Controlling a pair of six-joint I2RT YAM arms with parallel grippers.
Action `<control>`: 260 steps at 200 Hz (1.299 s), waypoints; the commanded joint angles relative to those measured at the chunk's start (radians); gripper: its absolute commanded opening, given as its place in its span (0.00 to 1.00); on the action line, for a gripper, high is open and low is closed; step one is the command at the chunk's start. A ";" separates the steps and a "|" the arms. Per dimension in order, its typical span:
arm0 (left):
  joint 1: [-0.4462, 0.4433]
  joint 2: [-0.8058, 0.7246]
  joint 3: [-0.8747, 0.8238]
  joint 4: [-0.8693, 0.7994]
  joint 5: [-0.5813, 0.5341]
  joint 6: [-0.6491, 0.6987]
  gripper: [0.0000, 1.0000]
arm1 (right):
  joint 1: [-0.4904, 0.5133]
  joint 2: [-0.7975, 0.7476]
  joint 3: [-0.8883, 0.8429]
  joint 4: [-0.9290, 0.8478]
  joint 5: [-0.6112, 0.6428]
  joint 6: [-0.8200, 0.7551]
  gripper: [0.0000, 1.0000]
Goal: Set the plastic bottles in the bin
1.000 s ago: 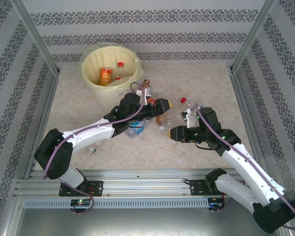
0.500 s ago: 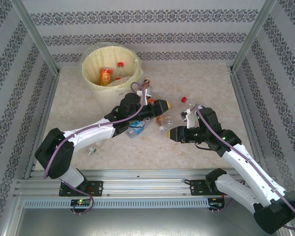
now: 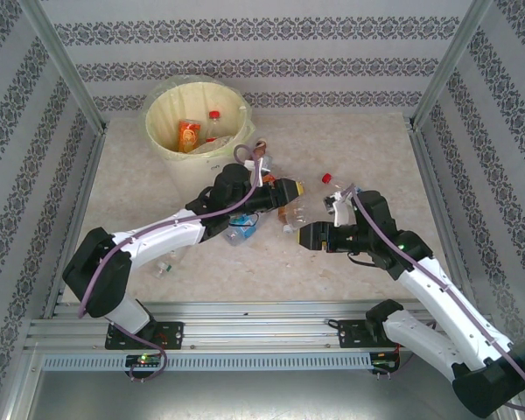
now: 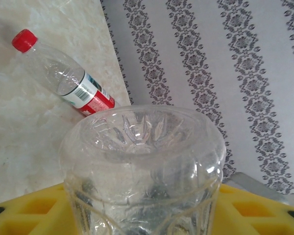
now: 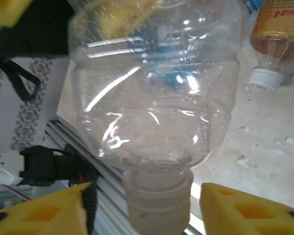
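Grip check for you: your left gripper [image 3: 292,188] is clamped on the base end of a clear bottle [image 3: 304,210] that sits in front of the bin [image 3: 149,122] and to its right, while your right gripper [image 3: 304,235] has its fingers apart on either side of the bottle's neck.

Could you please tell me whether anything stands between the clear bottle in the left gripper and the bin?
The open jaws of the right gripper flank the neck of the clear bottle and should back off first. Toward the bin, another bottle lies beside its rim; a lifted path looks unobstructed.
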 commanded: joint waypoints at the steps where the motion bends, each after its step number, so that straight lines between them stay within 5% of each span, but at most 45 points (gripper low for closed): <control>1: 0.031 -0.059 0.083 -0.102 0.016 0.088 0.57 | 0.013 -0.033 0.055 0.002 0.019 0.011 0.74; 41: 0.052 -0.077 0.289 -0.408 0.023 0.274 0.59 | 0.012 -0.077 0.098 0.014 0.064 0.026 0.98; 112: 0.121 -0.005 0.789 -0.960 -0.100 0.616 0.60 | 0.011 -0.039 0.198 0.003 0.094 0.029 0.98; 203: 0.328 0.126 1.200 -1.219 -0.287 0.815 0.59 | 0.017 -0.055 0.207 0.017 0.074 0.030 0.98; 260: 0.431 0.266 1.397 -1.292 -0.368 0.887 0.59 | 0.017 -0.091 0.199 0.186 0.012 0.109 0.98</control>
